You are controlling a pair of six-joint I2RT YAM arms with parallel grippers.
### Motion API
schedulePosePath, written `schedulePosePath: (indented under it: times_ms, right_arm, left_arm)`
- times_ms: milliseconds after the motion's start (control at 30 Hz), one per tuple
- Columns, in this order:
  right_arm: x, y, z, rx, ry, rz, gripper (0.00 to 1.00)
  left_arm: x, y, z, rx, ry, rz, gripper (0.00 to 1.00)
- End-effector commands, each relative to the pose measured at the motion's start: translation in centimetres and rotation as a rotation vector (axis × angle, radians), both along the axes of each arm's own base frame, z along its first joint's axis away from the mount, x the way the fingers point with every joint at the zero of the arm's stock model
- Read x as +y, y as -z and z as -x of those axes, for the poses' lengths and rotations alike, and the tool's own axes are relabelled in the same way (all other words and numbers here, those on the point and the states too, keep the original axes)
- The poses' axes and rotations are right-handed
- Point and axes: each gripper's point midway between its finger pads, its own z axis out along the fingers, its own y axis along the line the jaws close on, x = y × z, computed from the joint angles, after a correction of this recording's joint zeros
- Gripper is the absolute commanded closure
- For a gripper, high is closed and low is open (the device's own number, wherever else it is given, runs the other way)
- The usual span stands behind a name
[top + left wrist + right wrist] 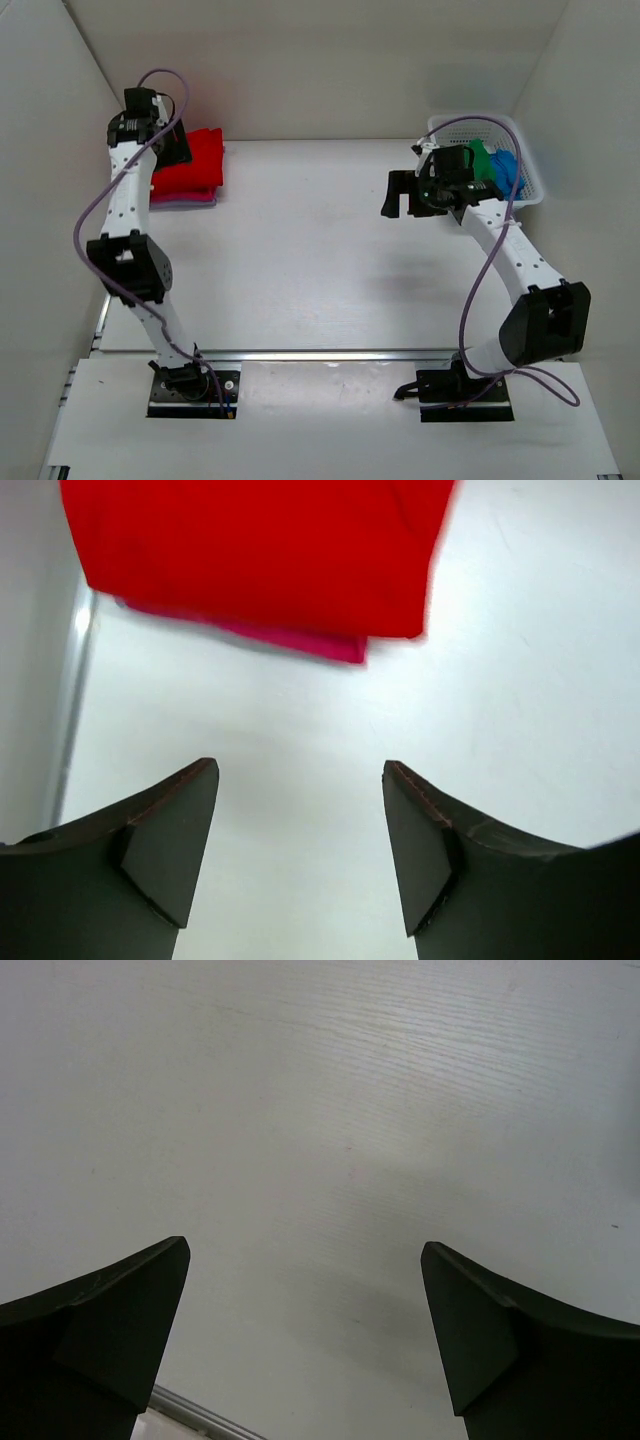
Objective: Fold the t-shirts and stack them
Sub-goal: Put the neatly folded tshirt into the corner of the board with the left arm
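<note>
The green t-shirt (483,155) and blue t-shirt (507,168) lie inside the white basket (530,190). The right tool (305,1250) hangs just beside the basket, spread wide and empty. Well apart from the basket, across the surface (300,250), the folded red t-shirt (190,160) rests on the magenta-pink t-shirt (300,640), where the left tool (300,770) hovers, gaping and holding nothing.

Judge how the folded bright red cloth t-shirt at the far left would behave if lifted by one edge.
The folded bright red cloth t-shirt would probably go floppy and unfold, since it lies as soft loose layers. It looks light, being thin and flat. Pushed, it may slide off the magenta-pink cloth t-shirt beneath, whose edge peeks out.
</note>
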Motion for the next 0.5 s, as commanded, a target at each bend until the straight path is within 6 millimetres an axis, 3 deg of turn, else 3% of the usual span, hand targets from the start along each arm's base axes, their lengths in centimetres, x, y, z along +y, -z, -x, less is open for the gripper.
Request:
schedulePosePath:
  times_ms: [0, 33, 100, 233, 467]
  right_arm:
    - [-0.7, -2.1, 0.9, -0.057, 0.019, 0.032, 0.00]
    - [-1.4, -2.2, 1.2, -0.041, 0.033, 0.025, 0.01]
    - [-2.0, -1.9, 1.7, 0.007, 0.043, 0.033, 0.01]
    - [-2.7, -1.8, 2.3, -0.007, 0.046, 0.108, 0.01]
    - [-2.8, -2.1, 3.0, -0.044, 0.048, 0.098, 0.01]
  left_arm:
    - [-3.6, -3.7, 4.8, -0.095, 0.080, 0.078, 0.22]
    - [-4.2, -3.9, 5.4, -0.109, 0.090, 0.079, 0.22]
    - [-5.5, -3.3, 8.7, -0.107, 0.110, 0.078, 0.22]
    - [-7.5, -1.1, 13.1, -0.118, 0.132, 0.147, 0.18]
    - [-9.2, 0.2, 15.9, -0.125, 0.174, 0.195, 0.13]
